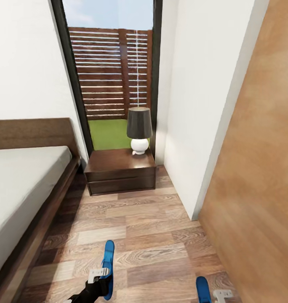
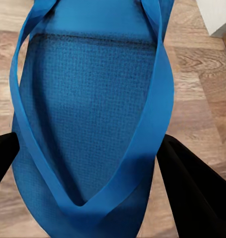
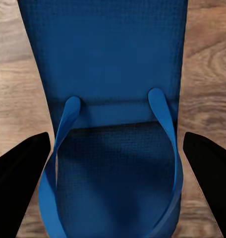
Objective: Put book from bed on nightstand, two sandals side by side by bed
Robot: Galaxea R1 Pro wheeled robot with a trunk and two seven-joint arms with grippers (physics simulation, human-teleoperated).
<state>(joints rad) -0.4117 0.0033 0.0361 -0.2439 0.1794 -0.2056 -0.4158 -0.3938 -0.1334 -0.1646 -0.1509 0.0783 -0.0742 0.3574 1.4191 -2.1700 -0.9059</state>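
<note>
One blue sandal [image 1: 108, 254] hangs well above the plank floor beside the bed [image 1: 22, 181], and my left gripper [image 1: 100, 280] is shut on it. In the left wrist view the sandal [image 2: 88, 89] sits between the black fingers [image 2: 192, 188] of that gripper [image 2: 88, 146]. The other sandal [image 1: 202, 288] is at the lower right, held by my right gripper [image 1: 220, 294]. The right wrist view shows this sandal [image 3: 108, 54] clamped across its width in the gripper [image 3: 115, 141]. A dark nightstand [image 1: 118, 168] stands ahead by the headboard. The book is out of view.
A grey-shaded lamp [image 1: 139, 128] with a white base stands on the nightstand's right side. Behind it is a tall window with a slatted fence [image 1: 112, 71]. A white wall [image 1: 190, 126] and a brown wooden panel [image 1: 257, 189] close in the right; a strip of wood floor [image 1: 140, 227] runs between them and the bed.
</note>
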